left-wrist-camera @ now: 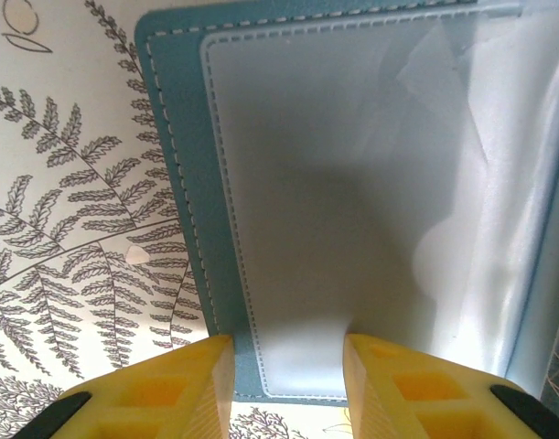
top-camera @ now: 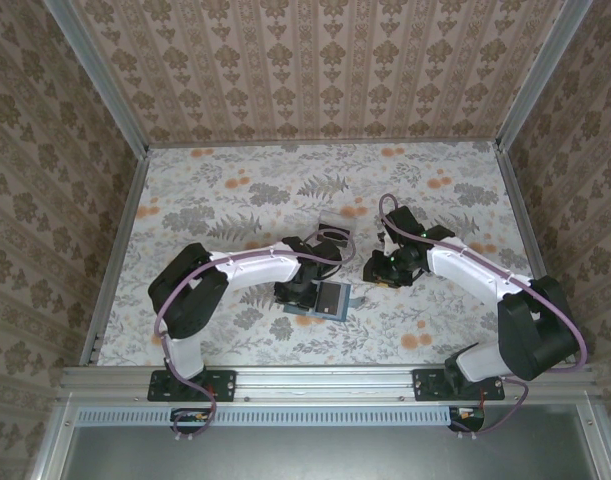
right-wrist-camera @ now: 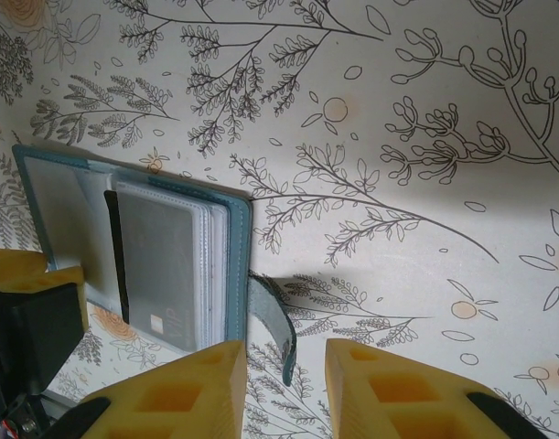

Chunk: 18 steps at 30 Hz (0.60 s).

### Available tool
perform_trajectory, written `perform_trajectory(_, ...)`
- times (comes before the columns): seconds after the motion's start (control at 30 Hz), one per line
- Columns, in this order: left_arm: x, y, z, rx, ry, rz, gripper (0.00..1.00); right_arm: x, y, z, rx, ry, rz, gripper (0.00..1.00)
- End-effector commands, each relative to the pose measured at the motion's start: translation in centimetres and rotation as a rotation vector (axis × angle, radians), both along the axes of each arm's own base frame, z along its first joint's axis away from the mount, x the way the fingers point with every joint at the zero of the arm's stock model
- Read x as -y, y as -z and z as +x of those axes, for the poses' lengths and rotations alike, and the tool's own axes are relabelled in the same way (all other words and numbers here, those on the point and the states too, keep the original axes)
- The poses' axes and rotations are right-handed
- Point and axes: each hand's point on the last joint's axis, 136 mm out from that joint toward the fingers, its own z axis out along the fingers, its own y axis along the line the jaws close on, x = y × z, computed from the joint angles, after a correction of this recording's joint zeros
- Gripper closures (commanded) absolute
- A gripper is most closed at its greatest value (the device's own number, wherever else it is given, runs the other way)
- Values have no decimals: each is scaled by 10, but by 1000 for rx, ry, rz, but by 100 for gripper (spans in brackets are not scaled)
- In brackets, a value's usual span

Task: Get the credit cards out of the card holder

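Card holder [top-camera: 330, 300] lies open by the middle of the table's [top-camera: 235, 190] near edge, a dark grey card [right-wrist-camera: 160, 274] in its pocket.
Left gripper [left-wrist-camera: 288, 389] parted over one panel's edge, right gripper [right-wrist-camera: 282, 389] parted above the table beside the holder; removal looks unfinished.

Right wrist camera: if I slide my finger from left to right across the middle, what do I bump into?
The open card holder, its pale page first → dark grey card in a clear sleeve → teal strap tab → flowery table.
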Motion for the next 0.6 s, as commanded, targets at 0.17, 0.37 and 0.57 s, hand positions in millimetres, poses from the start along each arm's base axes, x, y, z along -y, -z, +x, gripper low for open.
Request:
perform_trajectory(0.17,-3,-20,4,43,-27,-35,62,-1,-12,-3,9,-24,-6,70)
perform_trajectory(0.37,-8,-38,11,79,-41,-60,62,-6,-24,-3,41,-33,13,70)
perform_trajectory(0.57,-9,-57,16,109,-51,-117,62,-16,-28,-5,50,-48,22,70)
